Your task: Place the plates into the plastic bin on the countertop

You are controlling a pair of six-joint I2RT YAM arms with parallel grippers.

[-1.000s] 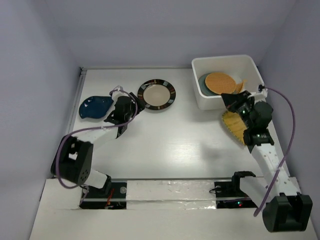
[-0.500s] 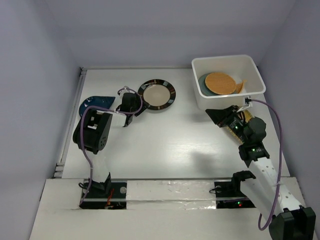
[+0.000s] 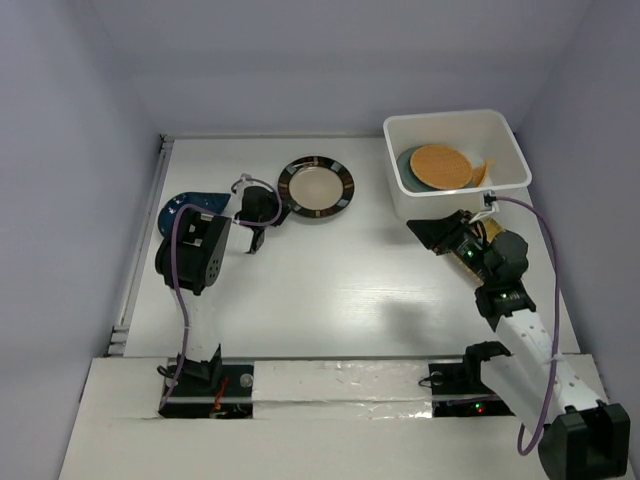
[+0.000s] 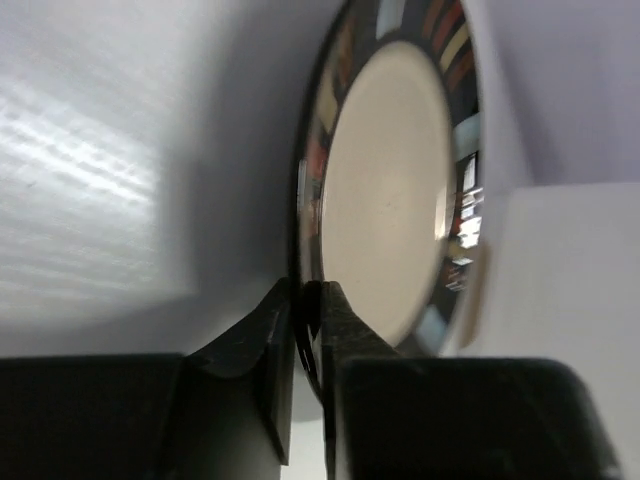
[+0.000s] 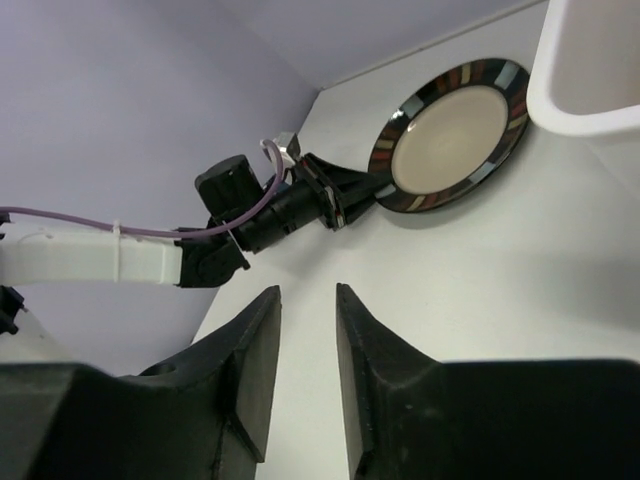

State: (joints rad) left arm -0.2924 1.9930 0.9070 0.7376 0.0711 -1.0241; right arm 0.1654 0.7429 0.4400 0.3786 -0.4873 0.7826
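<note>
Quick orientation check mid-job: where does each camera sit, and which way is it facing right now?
Top external: above and behind the bases, looking down on the countertop; both arms and the plastic bin show.
Left wrist: looks along the left gripper, shut on the rim of the brown-rimmed plate.
Right wrist: faces across the table past the open right gripper, its own fingers at the bottom.
Shared: both wrist views show that plate; the right wrist view also catches the left gripper on its rim.

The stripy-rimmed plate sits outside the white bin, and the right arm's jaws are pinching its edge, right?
No, the jaws of the left gripper pinch the stripy-rimmed plate, as the left wrist view shows. It does sit outside the white bin.
</note>
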